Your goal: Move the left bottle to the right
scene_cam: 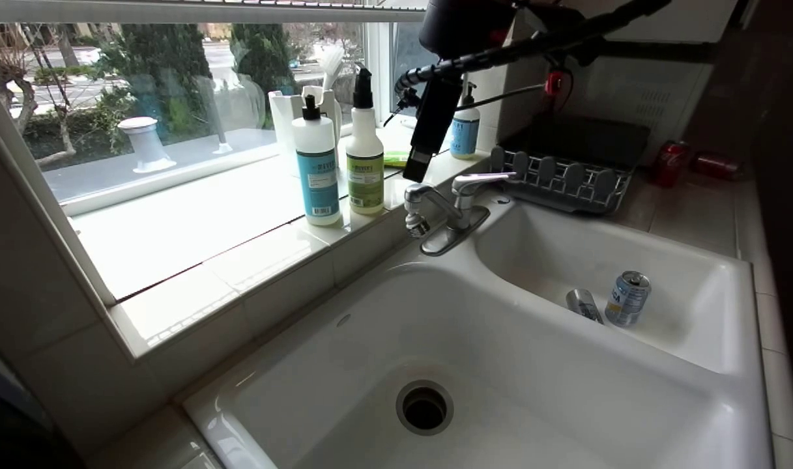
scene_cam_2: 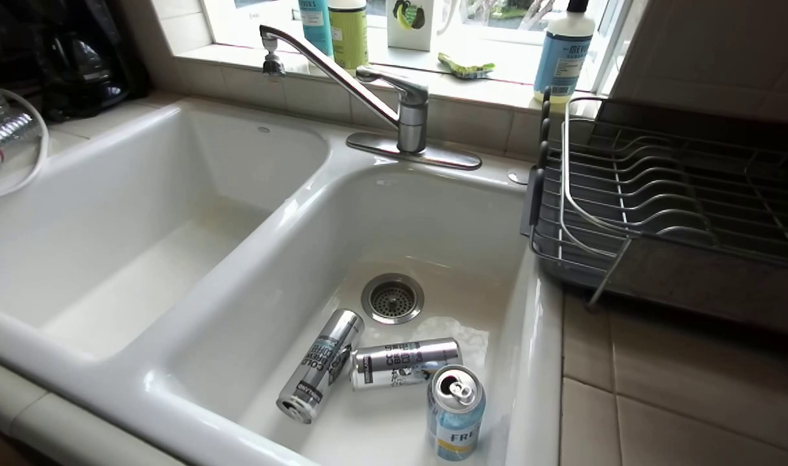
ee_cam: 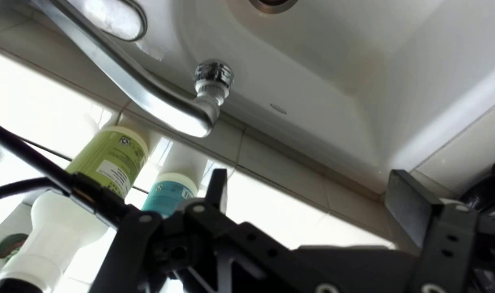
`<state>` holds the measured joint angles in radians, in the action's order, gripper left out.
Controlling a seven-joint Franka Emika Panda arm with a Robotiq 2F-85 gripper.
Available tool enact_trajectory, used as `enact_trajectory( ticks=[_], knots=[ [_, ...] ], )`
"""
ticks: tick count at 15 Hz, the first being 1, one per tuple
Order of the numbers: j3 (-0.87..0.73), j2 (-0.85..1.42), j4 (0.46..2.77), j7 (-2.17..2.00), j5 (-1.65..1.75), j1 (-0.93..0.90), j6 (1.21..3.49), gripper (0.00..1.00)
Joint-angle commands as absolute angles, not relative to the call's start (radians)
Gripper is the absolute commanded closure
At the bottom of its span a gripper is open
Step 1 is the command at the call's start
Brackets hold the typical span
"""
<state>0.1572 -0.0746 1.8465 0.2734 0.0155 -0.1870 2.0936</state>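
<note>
The left bottle, tall and slim with a teal-blue label and black cap, stands upright on the windowsill in an exterior view (scene_cam: 318,185). Its lower part also shows behind the faucet in an exterior view (scene_cam_2: 315,26). In the wrist view the left bottle (ee_cam: 169,196) lies just outside the left finger, partly hidden by it. My gripper (ee_cam: 314,197) is open, with only sill and tile seen between its fingers. In an exterior view the gripper (scene_cam: 419,163) hangs above the sill, to the right of the bottles in the picture. It is out of view in the remaining exterior view.
A yellow-green bottle (scene_cam: 366,185) stands right beside the left bottle. A smaller blue bottle (scene_cam_2: 564,61) stands farther along the sill. The faucet (ee_cam: 166,103) reaches over the sink (scene_cam: 500,306) near the sill. A dish rack (scene_cam_2: 659,200) stands beside the sink. Cans (scene_cam_2: 406,362) lie in one basin.
</note>
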Motion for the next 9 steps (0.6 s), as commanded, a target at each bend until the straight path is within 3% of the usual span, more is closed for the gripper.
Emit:
enact_trajectory(
  ticks=[1,9],
  knots=[
    [0.184,0.035,1.7,0.218,0.036,-0.198,2.088,0.0],
    [0.173,0.237,1.438,-0.065,0.217,-0.221,2.08,0.0]
  ],
)
